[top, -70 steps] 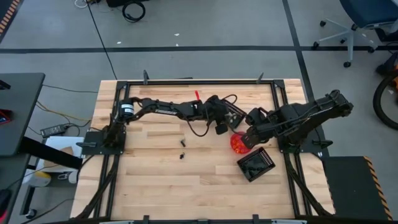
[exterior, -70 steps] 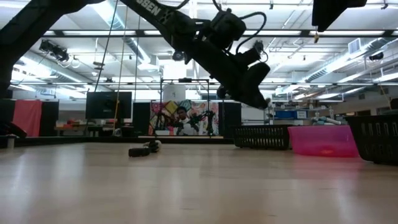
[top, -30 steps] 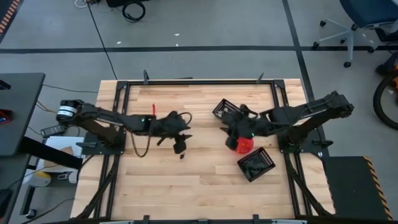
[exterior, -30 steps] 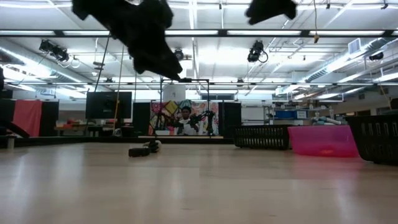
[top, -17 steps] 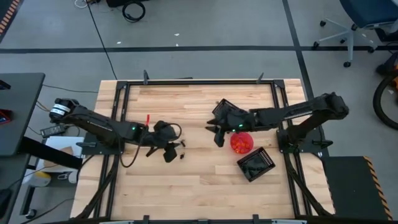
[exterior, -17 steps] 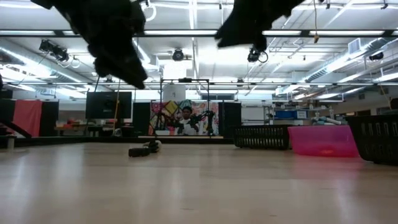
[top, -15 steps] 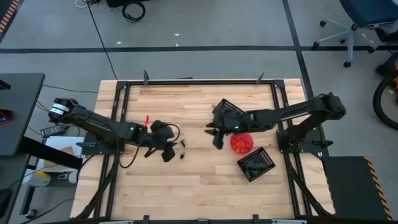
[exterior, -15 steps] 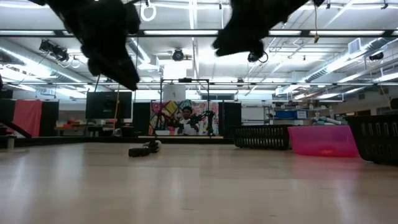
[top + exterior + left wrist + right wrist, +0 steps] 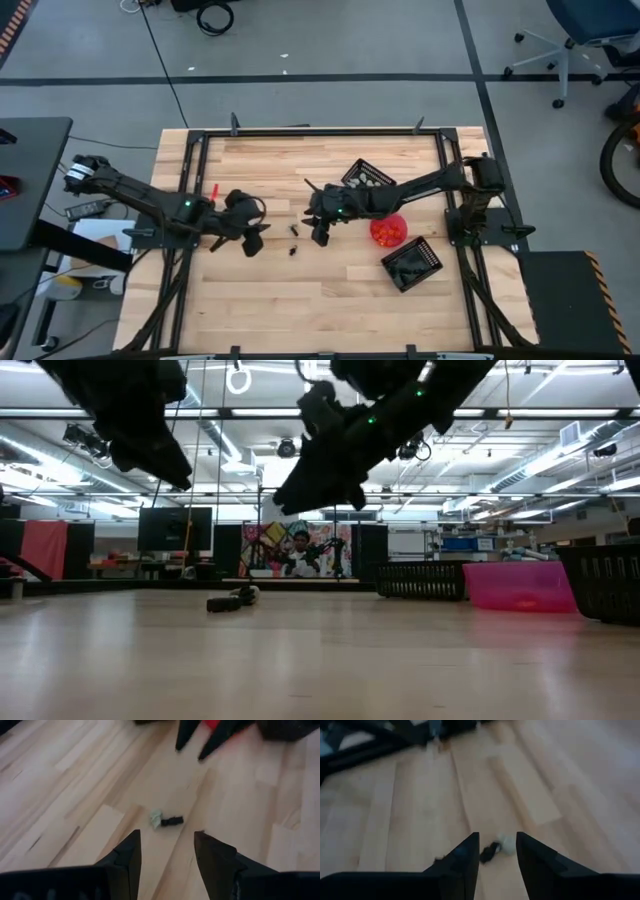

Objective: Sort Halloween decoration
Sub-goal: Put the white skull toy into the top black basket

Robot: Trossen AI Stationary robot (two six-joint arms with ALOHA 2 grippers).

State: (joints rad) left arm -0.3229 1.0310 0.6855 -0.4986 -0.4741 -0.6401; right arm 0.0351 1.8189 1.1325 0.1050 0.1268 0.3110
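Two tiny trinkets of the Halloween decoration lie on the wooden table near its middle: a pale and black one [image 9: 295,230] [image 9: 165,820] [image 9: 500,845] and a small black one [image 9: 291,250] [image 9: 439,859]. My right gripper [image 9: 320,237] [image 9: 495,852] hovers open just right of them, fingers slanting down, above the table [image 9: 310,495]. My left gripper [image 9: 250,244] [image 9: 167,852] stands open to their left, also clear of the table. Neither holds anything.
A pink round bowl [image 9: 388,230] [image 9: 520,586] with orange pieces sits right of the centre. One black slatted basket [image 9: 368,176] stands behind it, another [image 9: 412,264] nearer the front right. Bare wood lies along the near edge.
My right gripper has swung from beside the bowl toward the table's left, coming lower, up to the trinkets. My left gripper has drawn back toward the table's left edge, away from the trinkets. The trinkets have stayed where they were.
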